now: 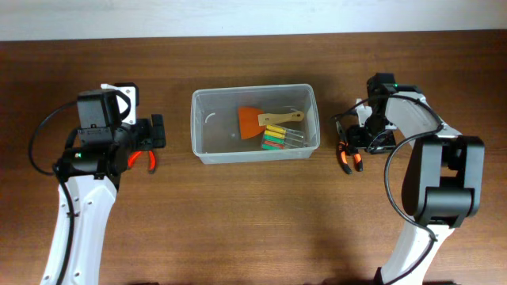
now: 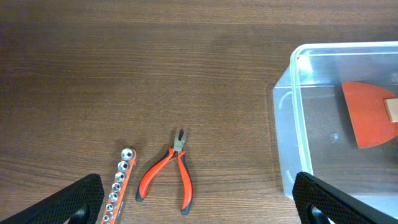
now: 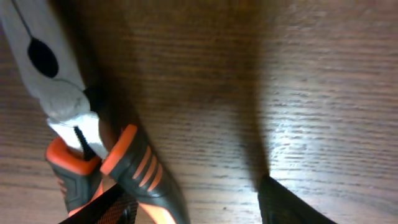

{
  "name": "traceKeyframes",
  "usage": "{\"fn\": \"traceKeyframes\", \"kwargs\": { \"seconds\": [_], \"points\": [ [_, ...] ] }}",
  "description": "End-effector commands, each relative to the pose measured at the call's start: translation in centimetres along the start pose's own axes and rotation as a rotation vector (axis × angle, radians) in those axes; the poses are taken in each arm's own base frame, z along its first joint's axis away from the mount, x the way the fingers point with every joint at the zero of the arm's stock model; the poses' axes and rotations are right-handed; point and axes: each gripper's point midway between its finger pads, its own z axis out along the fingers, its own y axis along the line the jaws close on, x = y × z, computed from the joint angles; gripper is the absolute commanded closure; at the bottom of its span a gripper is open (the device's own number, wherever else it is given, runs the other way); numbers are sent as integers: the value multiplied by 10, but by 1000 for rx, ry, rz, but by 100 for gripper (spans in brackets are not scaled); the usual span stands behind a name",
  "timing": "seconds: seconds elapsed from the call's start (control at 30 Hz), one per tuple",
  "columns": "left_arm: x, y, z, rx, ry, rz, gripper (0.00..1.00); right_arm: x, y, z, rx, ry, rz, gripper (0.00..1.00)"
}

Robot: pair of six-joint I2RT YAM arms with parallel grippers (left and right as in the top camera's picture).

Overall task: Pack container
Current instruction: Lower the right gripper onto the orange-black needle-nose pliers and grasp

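Observation:
The container (image 1: 212, 136) is a clear plastic tub at the table's centre. It holds an orange scraper (image 1: 252, 120) with a wooden handle and a set of small screwdrivers with coloured handles. My left gripper (image 1: 154, 134) is open and empty to the tub's left, above red-handled cutters (image 2: 169, 177) and an orange socket rail (image 2: 118, 183). The tub's left wall (image 2: 297, 118) shows at the right of the left wrist view. My right gripper (image 1: 352, 138) is open, low over the table to the tub's right. The orange-and-black pliers (image 3: 127, 165) lie by its left finger.
The wooden table (image 1: 253, 222) spreads bare in front of the tub. The pliers (image 1: 347, 158) lie just right of the tub's right wall. The red cutters (image 1: 144, 161) lie just below my left gripper. The table's far edge runs close behind the tub.

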Motion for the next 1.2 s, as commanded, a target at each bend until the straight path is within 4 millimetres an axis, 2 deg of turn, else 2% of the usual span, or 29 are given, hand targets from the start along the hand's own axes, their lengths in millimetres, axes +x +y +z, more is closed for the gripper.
{"fn": "traceKeyframes", "kwargs": {
  "seconds": [0.0,0.33,0.67,0.87,1.17],
  "points": [
    [-7,0,-2,-5,-16,19,1,4,1,9,-3,3,-5,39],
    [-7,0,-2,-5,-16,19,1,18,6,17,-11,44,-10,53],
    [-7,0,-2,-5,-16,19,1,20,18,17,-9,57,-45,66],
    [-7,0,-2,-5,-16,19,1,20,19,17,-9,59,-48,76],
    [-7,0,-2,-5,-16,19,1,19,19,17,-9,57,-48,86]
  ]
}}
